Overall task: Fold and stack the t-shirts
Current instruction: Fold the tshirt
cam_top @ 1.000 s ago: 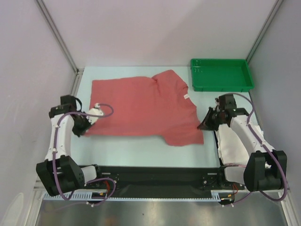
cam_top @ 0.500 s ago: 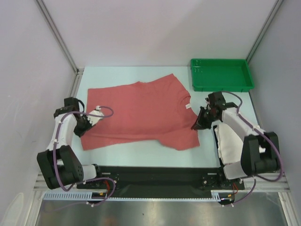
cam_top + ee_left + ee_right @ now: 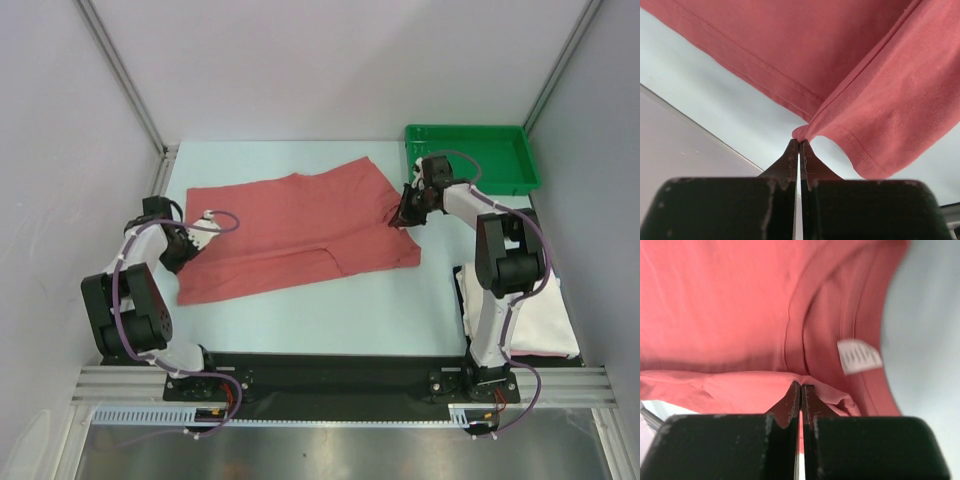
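The soft salmon-red cloth t-shirt [image 3: 290, 235] lies spread across the pale table [image 3: 320, 315], long axis left to right. The left gripper [image 3: 799, 144] pinches its hem at the left end. The right gripper [image 3: 801, 386] pinches a fold at the neck end, on the right. The wrist views and the overhead show those pinches, and only the overhead shows the white cloth t-shirt [image 3: 525, 315], folded at the near right.

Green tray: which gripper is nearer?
Right. The right gripper pinches the red t-shirt just off the green tray's near-left corner. The left gripper pinches the shirt's opposite edge, far from the tray.
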{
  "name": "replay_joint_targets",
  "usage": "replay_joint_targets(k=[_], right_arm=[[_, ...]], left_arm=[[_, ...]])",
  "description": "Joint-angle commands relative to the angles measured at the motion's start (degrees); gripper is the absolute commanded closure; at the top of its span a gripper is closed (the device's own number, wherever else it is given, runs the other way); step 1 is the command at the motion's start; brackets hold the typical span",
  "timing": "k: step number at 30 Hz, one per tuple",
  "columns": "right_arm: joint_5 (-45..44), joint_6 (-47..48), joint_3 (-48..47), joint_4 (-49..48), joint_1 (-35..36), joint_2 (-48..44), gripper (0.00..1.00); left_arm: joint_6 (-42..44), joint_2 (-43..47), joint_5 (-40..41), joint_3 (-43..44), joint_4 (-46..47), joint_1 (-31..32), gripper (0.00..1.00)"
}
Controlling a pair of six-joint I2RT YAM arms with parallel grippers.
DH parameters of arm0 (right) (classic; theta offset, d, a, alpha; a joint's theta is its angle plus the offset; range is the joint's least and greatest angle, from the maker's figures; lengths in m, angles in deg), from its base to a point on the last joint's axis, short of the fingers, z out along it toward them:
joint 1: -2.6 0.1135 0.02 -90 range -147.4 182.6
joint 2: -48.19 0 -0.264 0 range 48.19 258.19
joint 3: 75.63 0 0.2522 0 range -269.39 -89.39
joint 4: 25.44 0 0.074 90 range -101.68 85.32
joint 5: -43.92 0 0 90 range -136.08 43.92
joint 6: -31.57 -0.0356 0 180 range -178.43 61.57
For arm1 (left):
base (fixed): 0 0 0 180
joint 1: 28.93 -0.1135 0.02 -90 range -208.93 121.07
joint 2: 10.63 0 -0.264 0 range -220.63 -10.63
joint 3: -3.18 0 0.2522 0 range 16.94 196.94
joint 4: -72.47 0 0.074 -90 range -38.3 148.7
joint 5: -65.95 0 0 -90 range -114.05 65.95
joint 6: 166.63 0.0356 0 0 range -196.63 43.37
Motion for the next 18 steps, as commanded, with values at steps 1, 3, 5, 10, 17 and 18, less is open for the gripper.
replay_joint_targets(k=[1,3,5,10,17,18], right_arm=[[-0.2,3.2,-5.5,-0.2,-0.1,3.2,1.00],[-0.8,4.1,-6.8,0.2,-0.2,4.2,1.00],[-1.3,4.5,-7.6,0.8,-0.3,5.2,1.00],[-2.6,4.8,-9.4,2.3,-0.3,5.7,0.88],[-15.1,5.1,-7.6,9.8,0.7,-3.4,0.41],[-16.7,4.5,-6.1,10.5,0.8,-5.1,0.40]], left_arm=[[-1.5,-1.0,0.7,3.3,3.3,-0.2,1.00],[-1.6,-1.6,0.9,3.8,3.3,0.3,1.00],[-1.9,-2.4,1.2,4.1,3.2,1.0,1.00],[-4.1,-3.9,3.8,4.5,6.2,1.0,0.79],[-13.7,1.7,5.5,7.1,13.1,1.1,0.35],[-13.7,5.4,4.5,5.6,12.8,1.4,0.35]])
